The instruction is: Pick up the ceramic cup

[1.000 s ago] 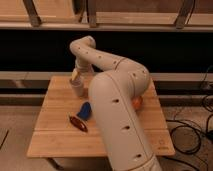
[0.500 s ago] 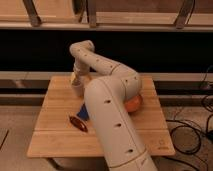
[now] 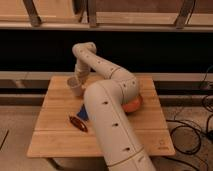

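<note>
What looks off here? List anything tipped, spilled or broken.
Nothing stands out. The ceramic cup stands upright near the wooden table's far left edge, with the pincer right at it. The orange object, blue object and reddish item lie undisturbed.

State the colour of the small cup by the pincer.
Pale beige-white ceramic cup, plain, beside the pincer; camera view.
</note>
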{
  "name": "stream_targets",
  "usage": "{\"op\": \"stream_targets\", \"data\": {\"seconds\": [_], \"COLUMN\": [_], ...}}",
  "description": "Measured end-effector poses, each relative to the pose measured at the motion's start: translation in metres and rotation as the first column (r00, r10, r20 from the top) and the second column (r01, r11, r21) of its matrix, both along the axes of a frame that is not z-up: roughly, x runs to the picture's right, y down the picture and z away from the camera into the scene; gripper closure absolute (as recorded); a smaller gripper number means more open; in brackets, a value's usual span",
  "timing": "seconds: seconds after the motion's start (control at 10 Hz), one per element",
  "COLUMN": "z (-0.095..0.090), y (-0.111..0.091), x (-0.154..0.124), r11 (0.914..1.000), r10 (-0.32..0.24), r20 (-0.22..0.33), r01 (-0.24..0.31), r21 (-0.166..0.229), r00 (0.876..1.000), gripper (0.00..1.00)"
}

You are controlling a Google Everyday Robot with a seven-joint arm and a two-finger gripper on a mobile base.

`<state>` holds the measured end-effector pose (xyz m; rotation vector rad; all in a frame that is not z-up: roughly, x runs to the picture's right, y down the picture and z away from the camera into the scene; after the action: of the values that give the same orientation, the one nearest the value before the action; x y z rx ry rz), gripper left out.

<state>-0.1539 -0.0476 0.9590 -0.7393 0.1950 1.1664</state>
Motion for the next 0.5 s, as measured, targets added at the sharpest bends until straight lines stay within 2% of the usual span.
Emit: {"op": "stream_targets", "data": {"seconds": [0.1,0.2,0.4,0.5], "z": [-0.008,-0.022,-0.064,-0.082], "y": [-0.013,-0.03,-0.066,-0.076], "x": [-0.002,-0.005,-0.008,-0.003], "r11": [0.9995,0.9979,0.9917,0.9888], "r10": [0.028,0.05,0.057,0.055], "r20": [0.017,0.038,0.076,0.074], "r01": [-0.028,-0.051,-0.065,-0.064], "r21": [0.015,0.039,0.111,0.135], "r00": [0.999,0.998,0.996,0.996], "gripper": [0.99,1.0,1.0,1.0]}}
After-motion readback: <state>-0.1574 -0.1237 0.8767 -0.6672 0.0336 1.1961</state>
